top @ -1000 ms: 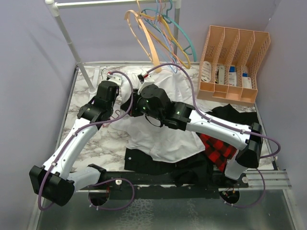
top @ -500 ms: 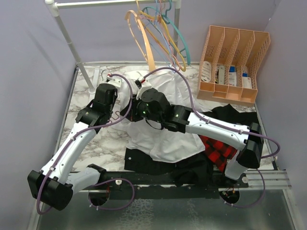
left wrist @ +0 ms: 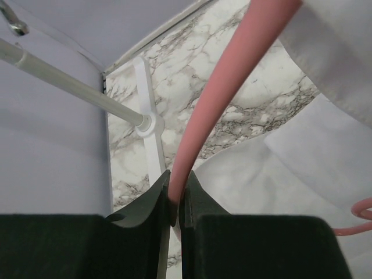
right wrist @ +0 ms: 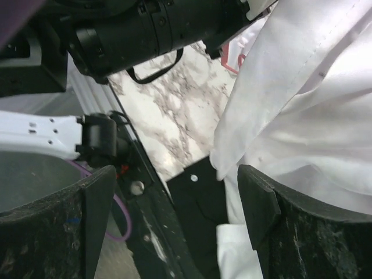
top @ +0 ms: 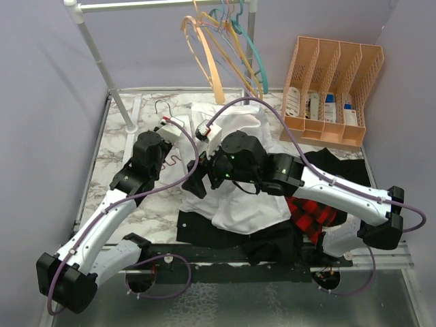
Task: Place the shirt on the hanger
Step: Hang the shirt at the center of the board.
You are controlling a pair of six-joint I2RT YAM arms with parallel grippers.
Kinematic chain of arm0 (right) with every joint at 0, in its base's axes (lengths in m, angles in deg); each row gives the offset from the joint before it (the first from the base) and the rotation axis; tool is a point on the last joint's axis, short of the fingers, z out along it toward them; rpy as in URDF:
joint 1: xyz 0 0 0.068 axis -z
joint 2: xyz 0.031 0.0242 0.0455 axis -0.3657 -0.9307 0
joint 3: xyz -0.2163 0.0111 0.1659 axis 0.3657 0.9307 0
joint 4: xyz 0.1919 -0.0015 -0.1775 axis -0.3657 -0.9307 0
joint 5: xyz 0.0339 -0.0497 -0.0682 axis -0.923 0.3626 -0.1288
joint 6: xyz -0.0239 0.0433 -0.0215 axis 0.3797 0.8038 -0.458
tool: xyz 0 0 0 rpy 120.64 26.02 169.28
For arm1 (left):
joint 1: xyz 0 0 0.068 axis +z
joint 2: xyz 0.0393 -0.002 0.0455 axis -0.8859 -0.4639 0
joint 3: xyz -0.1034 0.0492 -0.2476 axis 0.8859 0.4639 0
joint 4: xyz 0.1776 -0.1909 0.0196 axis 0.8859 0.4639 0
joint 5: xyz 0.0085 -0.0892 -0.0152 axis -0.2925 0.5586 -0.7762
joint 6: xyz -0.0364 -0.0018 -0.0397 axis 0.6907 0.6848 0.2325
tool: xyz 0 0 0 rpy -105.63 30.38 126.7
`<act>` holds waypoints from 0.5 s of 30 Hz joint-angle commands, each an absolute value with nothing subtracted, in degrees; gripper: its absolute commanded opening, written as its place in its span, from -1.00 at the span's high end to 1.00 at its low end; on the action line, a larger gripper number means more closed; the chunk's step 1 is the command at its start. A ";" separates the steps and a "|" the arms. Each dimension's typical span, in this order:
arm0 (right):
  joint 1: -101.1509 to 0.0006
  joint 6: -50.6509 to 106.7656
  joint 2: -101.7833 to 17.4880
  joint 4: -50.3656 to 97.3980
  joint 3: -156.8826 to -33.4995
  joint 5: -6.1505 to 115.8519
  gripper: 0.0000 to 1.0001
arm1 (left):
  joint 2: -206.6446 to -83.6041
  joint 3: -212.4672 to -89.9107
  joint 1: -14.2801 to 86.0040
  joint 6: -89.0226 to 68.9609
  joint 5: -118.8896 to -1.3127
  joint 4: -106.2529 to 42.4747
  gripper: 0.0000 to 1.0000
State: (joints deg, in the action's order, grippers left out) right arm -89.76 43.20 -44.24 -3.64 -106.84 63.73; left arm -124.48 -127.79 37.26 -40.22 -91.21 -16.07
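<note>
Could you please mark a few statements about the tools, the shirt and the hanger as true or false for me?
1. The left tool is clamped on the pink hanger. True.
2. The right tool grips the white shirt. False: its jaws stand wide apart and hold nothing.
3. The peach organizer stands at the far right corner of the table. True.
4. The plaid shirt lies on top of the white shirt. False: it lies beside the white shirt, toward the near right.
</note>
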 commanded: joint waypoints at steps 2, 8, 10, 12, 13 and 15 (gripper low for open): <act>-89.31 31.01 -34.53 -10.99 -113.30 63.46 -0.72 | -121.47 -124.04 39.06 -41.60 -91.34 -23.36 1.00; -89.30 24.59 -32.19 -20.35 -116.18 62.22 -0.76 | -120.11 -121.88 39.07 -43.14 -90.86 -25.33 1.00; -89.33 22.19 -31.02 -22.54 -115.57 62.07 -0.77 | -119.42 -121.18 39.07 -44.18 -90.18 -25.94 1.00; -89.35 19.87 -28.88 -22.97 -114.66 62.25 -0.78 | -118.94 -120.62 39.07 -44.73 -89.51 -26.29 1.00; -89.32 18.51 -27.47 -22.49 -114.07 62.46 -0.78 | -118.71 -120.41 39.07 -44.89 -89.01 -26.24 1.00; -89.33 16.08 -23.99 -19.48 -111.57 64.59 -0.77 | -118.17 -120.28 39.07 -45.24 -86.67 -25.03 1.00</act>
State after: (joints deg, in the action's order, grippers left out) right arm -89.48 23.46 -27.48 -18.78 -114.89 63.95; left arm -120.81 -120.12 39.05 -44.90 -89.86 -21.69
